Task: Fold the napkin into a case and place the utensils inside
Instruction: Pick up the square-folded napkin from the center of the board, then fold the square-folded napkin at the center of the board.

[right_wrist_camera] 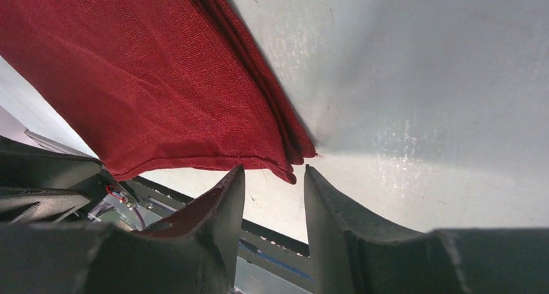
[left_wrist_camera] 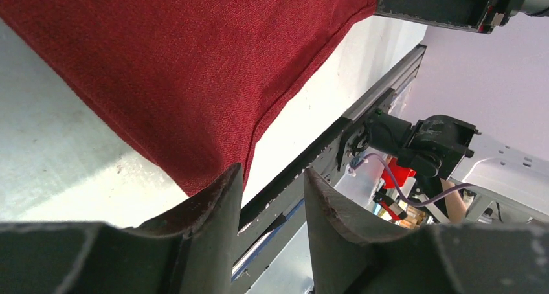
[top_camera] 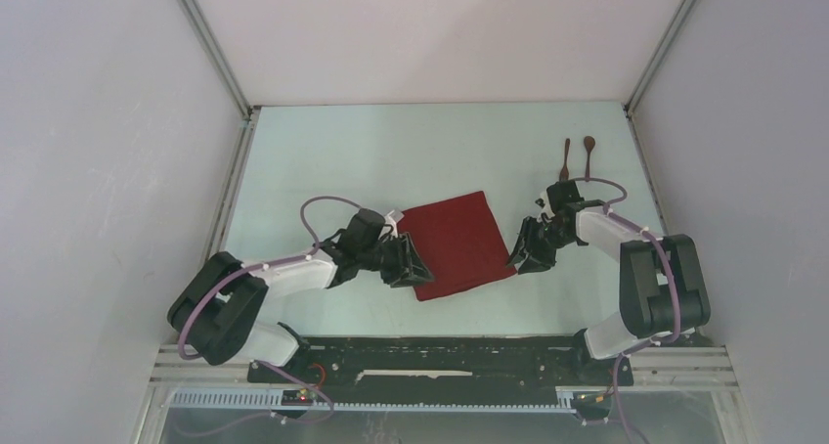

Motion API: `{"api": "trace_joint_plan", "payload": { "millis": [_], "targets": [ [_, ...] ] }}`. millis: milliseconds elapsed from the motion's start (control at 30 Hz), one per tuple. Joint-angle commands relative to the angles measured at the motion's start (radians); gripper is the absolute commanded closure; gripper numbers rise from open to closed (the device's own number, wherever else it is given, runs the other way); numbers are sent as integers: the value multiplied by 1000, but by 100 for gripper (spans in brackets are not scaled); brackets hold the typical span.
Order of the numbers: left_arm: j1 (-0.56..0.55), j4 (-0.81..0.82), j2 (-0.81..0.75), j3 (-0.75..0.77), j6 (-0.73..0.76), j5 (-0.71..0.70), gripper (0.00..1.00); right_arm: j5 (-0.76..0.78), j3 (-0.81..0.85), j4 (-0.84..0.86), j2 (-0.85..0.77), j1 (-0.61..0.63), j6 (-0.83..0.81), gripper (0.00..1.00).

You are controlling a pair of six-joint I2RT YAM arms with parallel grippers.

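While low at near corners of the napkin (top_camera: 455, 244), left hand (left_wrist_camera: 272, 177) and right hand (right_wrist_camera: 273, 174) were both part open.

The left arm (top_camera: 283, 273) extends from the near left edge of the worktop (top_camera: 323, 160) toward its centre. The left claw (left_wrist_camera: 272, 177) is low over the surface, jaws parted with an empty gap. The right arm (top_camera: 626, 239) reaches inward from the near right. The right claw (right_wrist_camera: 273, 174) is also low, jaws parted.
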Motion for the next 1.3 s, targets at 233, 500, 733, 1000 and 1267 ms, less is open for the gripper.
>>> {"api": "trace_joint_plan", "payload": {
  "millis": [233, 500, 733, 1000, 1267],
  "targets": [
    [-10, 60, 38, 3, -4, 33, 57, -26, -12, 34, 12, 16, -21, 59],
    [-10, 60, 35, -6, -1, 29, 58, -35, -12, 28, -11, 29, -16, 79],
    [-10, 60, 53, -1, 8, 23, 60, -61, -10, 41, -39, 65, 8, 100],
    [-11, 67, 73, -34, 16, 13, 64, -87, 64, 87, 6, 174, 48, 100],
    [-11, 185, 194, -60, -1, 35, 67, -162, 332, 176, 221, 304, 117, 100]
  ]
}}
